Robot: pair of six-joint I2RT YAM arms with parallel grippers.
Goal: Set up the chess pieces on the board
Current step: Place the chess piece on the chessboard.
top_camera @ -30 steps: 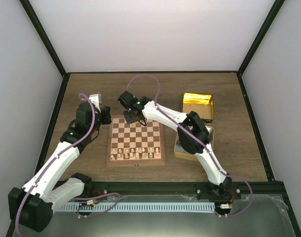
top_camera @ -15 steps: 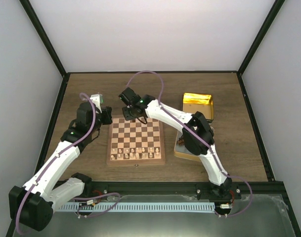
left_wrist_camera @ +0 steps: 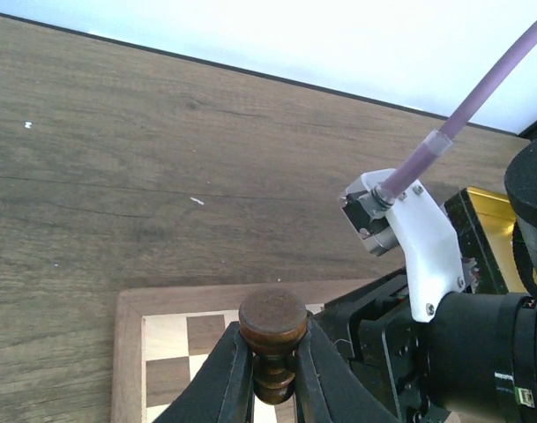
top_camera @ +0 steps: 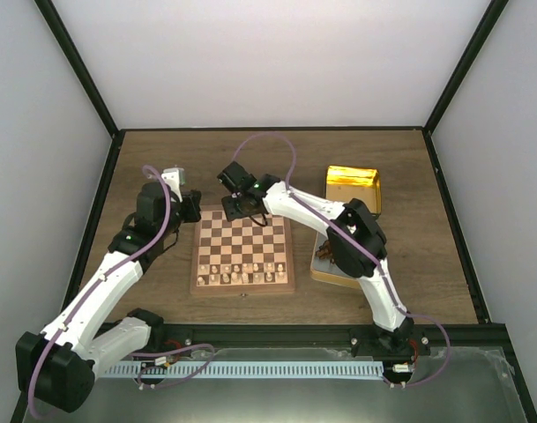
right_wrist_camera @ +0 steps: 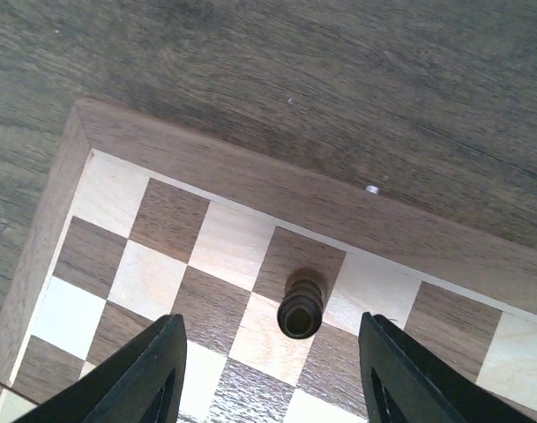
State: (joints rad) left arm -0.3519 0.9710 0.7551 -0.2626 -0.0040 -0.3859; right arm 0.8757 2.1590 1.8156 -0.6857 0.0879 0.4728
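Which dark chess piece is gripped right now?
The dark piece pinched in the left fingers, by a corner of the board. Another dark piece stands free on the board's edge row between the open right fingers, touching neither.

Overhead + wrist cams — shared board [top_camera: 250, 242]

One board [right_wrist_camera: 250, 181] and several dark chess pieces [right_wrist_camera: 302, 304] show.
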